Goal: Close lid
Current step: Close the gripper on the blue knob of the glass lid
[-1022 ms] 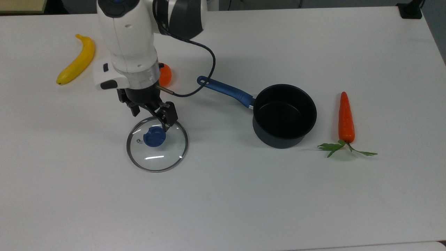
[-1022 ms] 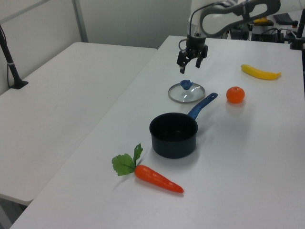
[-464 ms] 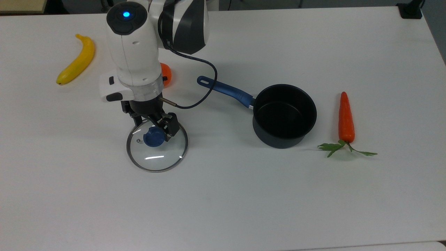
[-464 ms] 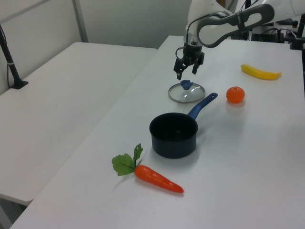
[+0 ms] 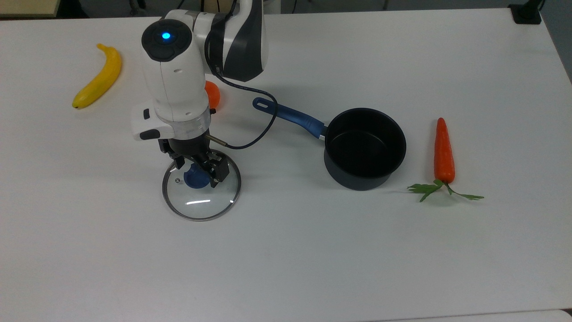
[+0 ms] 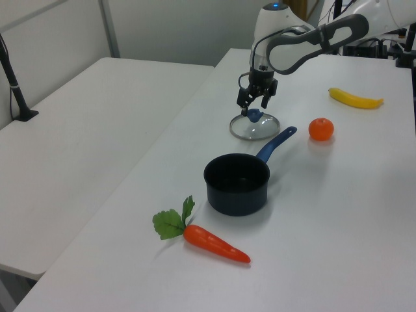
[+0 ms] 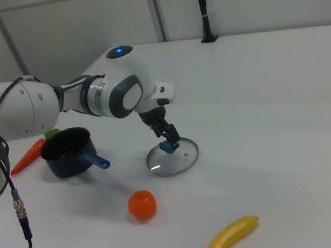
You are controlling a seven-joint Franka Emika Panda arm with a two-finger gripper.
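Note:
The round glass lid lies flat on the white table, toward the top view's left. Its blue knob points up. My gripper hangs open straight over the knob, with one black finger on each side of it and low near the glass. The black saucepan with its blue handle stands uncovered and empty to the lid's right in the top view.
A yellow banana lies at the top view's far left. An orange sits half hidden behind my arm. A carrot with green leaves lies right of the saucepan. A black cable loops over the handle's end.
My gripper has come down from above the lid's far rim until its open fingers straddle the blue knob. The lid and the saucepan have not moved.

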